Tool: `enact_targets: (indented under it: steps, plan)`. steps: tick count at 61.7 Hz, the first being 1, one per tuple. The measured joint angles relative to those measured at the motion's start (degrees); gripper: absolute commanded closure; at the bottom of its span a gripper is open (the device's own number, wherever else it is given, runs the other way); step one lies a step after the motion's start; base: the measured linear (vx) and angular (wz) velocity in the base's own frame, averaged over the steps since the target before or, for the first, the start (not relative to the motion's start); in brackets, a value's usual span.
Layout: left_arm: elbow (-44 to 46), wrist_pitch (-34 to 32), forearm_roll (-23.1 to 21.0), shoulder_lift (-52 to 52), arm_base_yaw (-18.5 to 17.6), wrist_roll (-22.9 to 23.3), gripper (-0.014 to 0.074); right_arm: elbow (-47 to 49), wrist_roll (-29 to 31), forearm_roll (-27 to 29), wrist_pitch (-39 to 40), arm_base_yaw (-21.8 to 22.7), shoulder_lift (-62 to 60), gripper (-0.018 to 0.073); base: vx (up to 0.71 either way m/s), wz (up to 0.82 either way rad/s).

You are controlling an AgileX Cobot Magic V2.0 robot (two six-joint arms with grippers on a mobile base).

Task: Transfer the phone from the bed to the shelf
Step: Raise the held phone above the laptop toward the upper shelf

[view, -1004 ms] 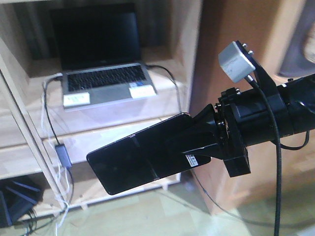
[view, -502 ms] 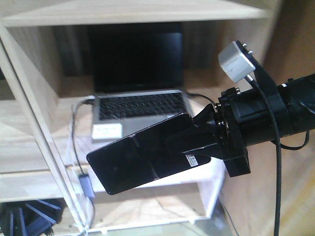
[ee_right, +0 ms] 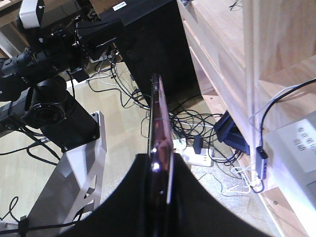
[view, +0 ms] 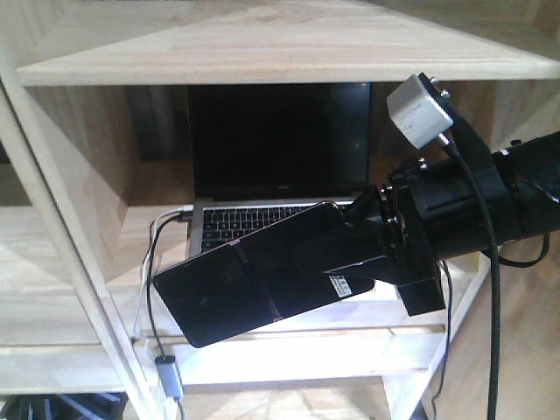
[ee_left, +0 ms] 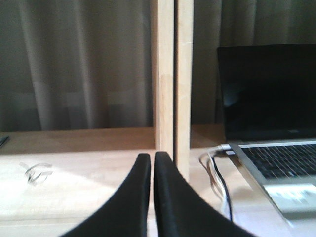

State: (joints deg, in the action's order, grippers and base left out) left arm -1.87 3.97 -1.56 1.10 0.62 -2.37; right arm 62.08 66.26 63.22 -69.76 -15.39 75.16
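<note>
Shelf (view: 262, 44) backdrop, phone (view: 232, 293) between right fingers (view: 346, 258).

We see an open grey laptop (view: 278, 157), its screen dark and upright, with a white sticker (ee_left: 296, 195) on its palm rest. White and black cables (view: 149, 271) leave its left side and drop to a grey adapter (view: 169, 376). A grey curtain (ee_left: 74, 64) hangs behind. On the floor, a white power strip (ee_right: 196, 158) lies among tangled wires (ee_right: 177, 116).

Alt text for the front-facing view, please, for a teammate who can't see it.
The right gripper holds the black phone in midair before the wooden shelf, in front of the compartment where an open laptop sits. A cable droops over that board's front edge.
</note>
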Motion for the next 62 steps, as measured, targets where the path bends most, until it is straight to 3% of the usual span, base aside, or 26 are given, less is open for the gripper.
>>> enact_targets:
  steps: [62]
  plan:
    - [0.0,0.0,0.0,0.0,0.0,0.0,0.0595,0.0,0.0,0.0,0.0,0.0,0.0,0.0561,0.07,0.0]
